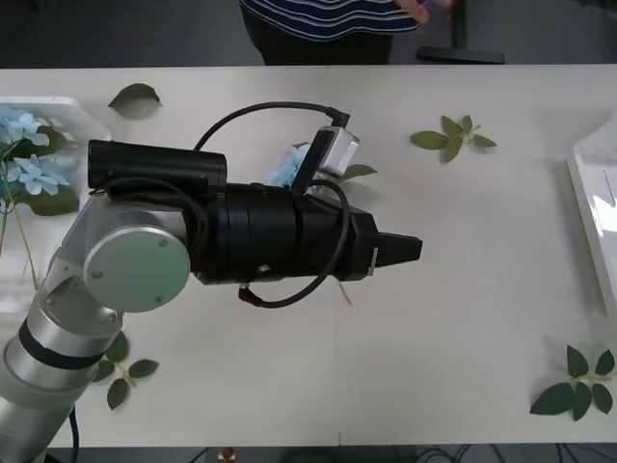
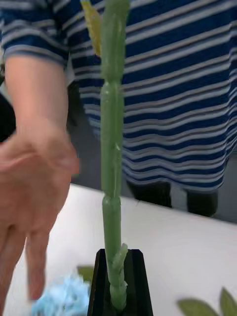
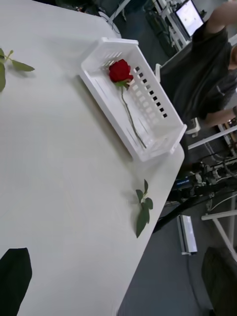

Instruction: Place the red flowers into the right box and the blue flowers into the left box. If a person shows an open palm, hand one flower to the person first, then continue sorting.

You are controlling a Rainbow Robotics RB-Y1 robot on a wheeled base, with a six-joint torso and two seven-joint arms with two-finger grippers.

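My right gripper [image 2: 118,256] is shut on a thick green flower stem [image 2: 112,148] that stands up toward the person [image 2: 168,89] in a navy-and-white striped top; the flower's head is out of view. The person's open hand [image 2: 29,182] hovers close beside the stem. My left gripper [image 1: 410,249] is open with nothing in it above the middle of the table. A blue flower [image 1: 284,172] lies partly hidden under that arm. More blue flowers [image 1: 24,154] rest in the left box [image 1: 72,106]. One red flower [image 3: 121,71] lies in the right box [image 3: 150,96].
Loose green leaf sprigs lie on the table at the back left [image 1: 135,95], the back right [image 1: 453,135], the front right [image 1: 578,386] and the front left [image 1: 120,371]. The right box's edge [image 1: 590,207] shows at the table's right side.
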